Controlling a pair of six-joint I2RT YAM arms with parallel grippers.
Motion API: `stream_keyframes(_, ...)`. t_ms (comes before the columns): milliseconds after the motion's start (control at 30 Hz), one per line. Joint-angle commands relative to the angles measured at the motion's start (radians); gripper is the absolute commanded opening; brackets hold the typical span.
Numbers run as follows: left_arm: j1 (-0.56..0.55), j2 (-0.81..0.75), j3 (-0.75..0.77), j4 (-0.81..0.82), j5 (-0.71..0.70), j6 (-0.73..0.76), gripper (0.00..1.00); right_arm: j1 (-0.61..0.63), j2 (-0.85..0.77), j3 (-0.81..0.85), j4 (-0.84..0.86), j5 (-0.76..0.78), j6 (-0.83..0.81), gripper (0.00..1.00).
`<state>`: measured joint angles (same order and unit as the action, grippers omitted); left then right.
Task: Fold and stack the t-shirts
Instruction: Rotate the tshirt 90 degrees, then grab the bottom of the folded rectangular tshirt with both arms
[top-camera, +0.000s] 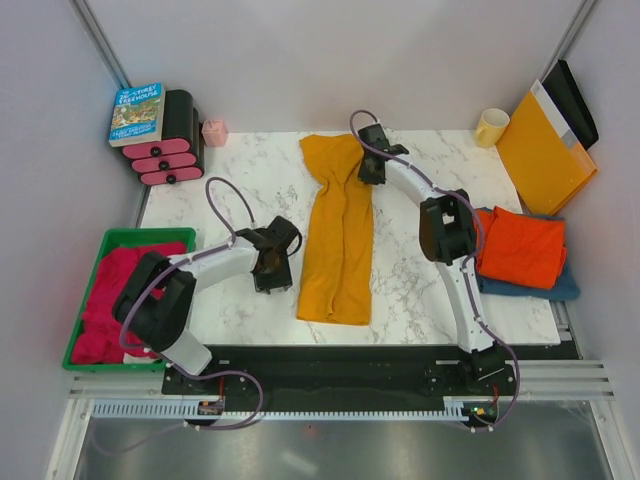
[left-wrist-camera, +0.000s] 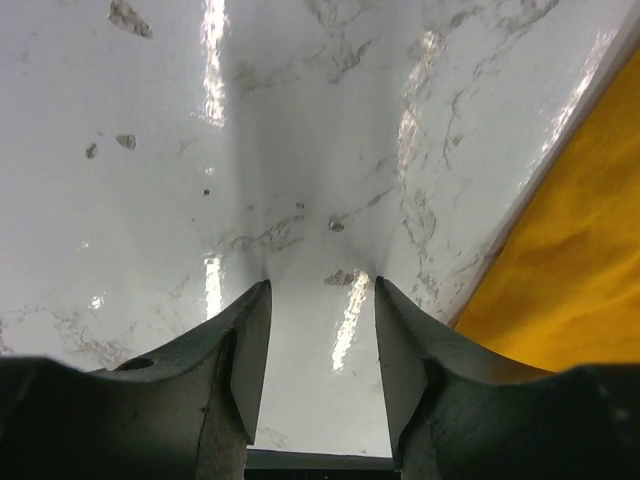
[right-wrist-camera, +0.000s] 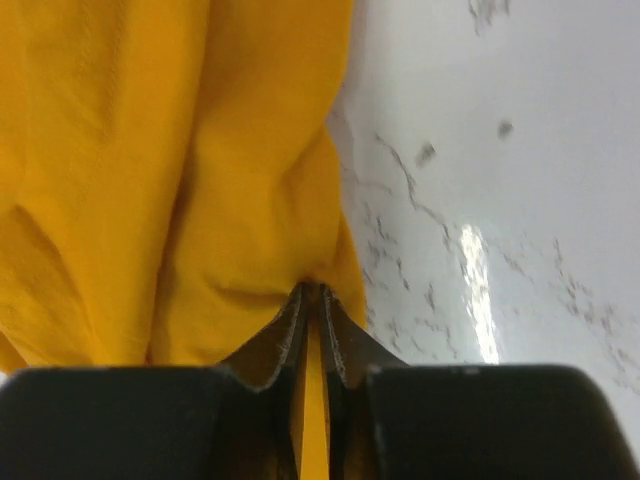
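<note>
Right hand pinches the mustard t-shirt — left hand gapes above the table.

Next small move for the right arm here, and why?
Probably open the right gripper and lift it off. Its jaws pinch the far right edge of the mustard-yellow t-shirt, which already lies flat as a long narrow strip. The left gripper hangs open over bare table beside it.
</note>
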<state>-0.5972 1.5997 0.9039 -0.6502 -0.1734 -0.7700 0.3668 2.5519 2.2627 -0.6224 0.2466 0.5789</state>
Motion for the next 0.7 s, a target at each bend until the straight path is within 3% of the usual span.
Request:
stream_keyframes(0,-0.012,-0.141,-0.043,0.026,-0.003,0.001,0.55,0.003,-0.244,-0.206,0.133,-0.055,0.038,0.21)
stream_keyframes(100,-0.012,-0.254,-0.039,0.111,-0.012,0.056,0.56,0.024,-0.418,-0.313,0.188,-0.066,0.041,0.3)
stream_keyframes(167,-0.012,-0.279,-0.036,0.148,0.012,0.081,0.56,0.055,-0.531,-0.376,0.193,-0.095,0.023,0.31)
stream_keyframes(233,-0.013,-0.258,-0.027,0.196,0.06,0.084,0.54,0.105,-0.637,-0.51,0.222,-0.125,0.016,0.27)
stream_keyframes(367,-0.058,-0.186,-0.017,0.273,0.121,0.074,0.5,0.237,-0.755,-0.751,0.259,-0.188,-0.014,0.05)
stream_keyframes(500,-0.099,-0.107,-0.014,0.351,0.205,0.052,0.49,0.339,-0.803,-0.887,0.274,-0.271,0.016,0.0)
stream_keyframes(667,-0.127,-0.063,-0.037,0.383,0.253,0.02,0.48,0.371,-0.811,-0.985,0.273,-0.287,0.062,0.0)
